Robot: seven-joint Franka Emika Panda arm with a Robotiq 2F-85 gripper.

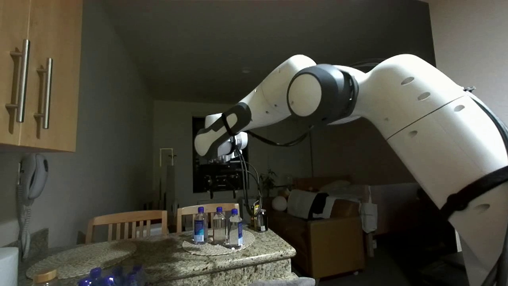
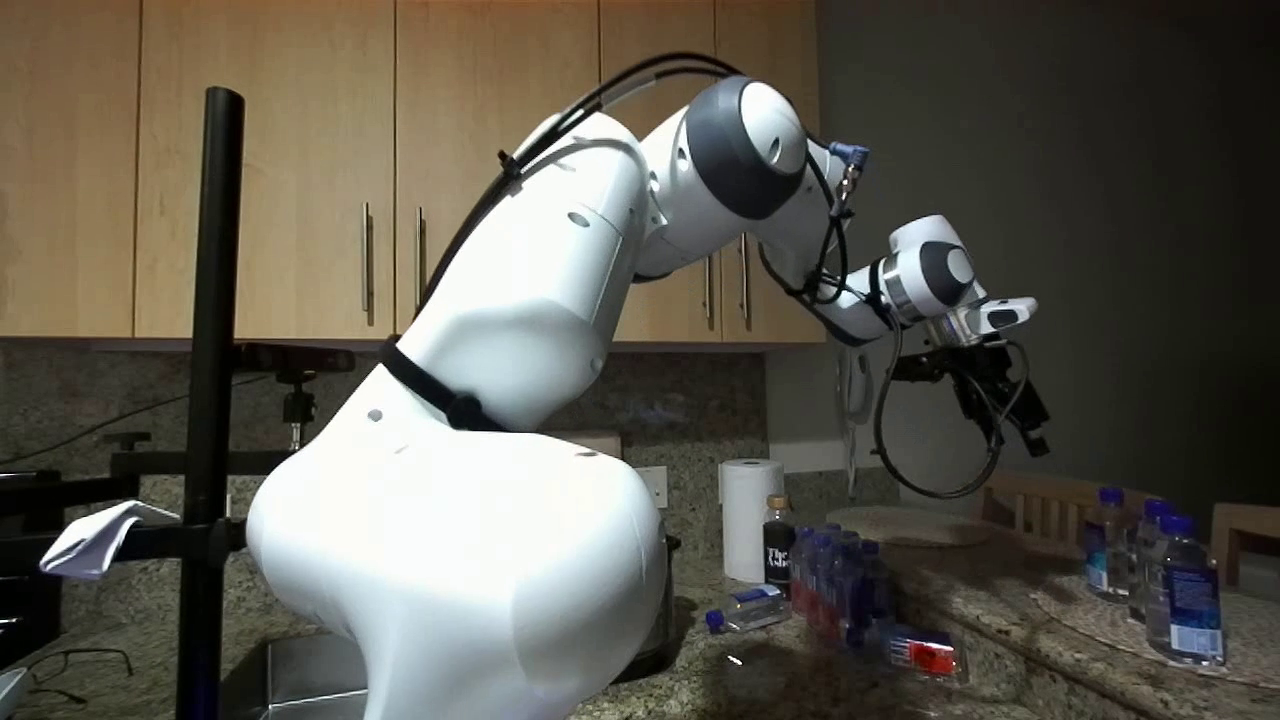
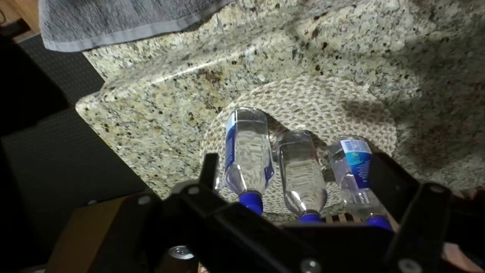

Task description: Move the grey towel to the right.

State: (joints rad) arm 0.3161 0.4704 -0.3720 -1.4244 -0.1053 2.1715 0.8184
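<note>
The grey towel (image 3: 132, 22) shows in the upper left of the wrist view, with its pale hem over granite; the frame cuts off the rest. In an exterior view only a sliver of the towel (image 1: 283, 282) appears at the bottom edge, below the raised counter's corner. My gripper (image 3: 295, 163) is open, its fingers wide apart and nothing held. In an exterior view the gripper (image 1: 223, 194) hangs in the air above the raised counter, apart from the towel.
Three upright water bottles (image 3: 301, 170) stand on a round woven mat (image 3: 303, 94) below my gripper. A drink can is beside them. Chairs (image 1: 127, 222) line the counter's far side. On the lower counter are several bottles (image 2: 830, 580) and a paper roll (image 2: 750, 520).
</note>
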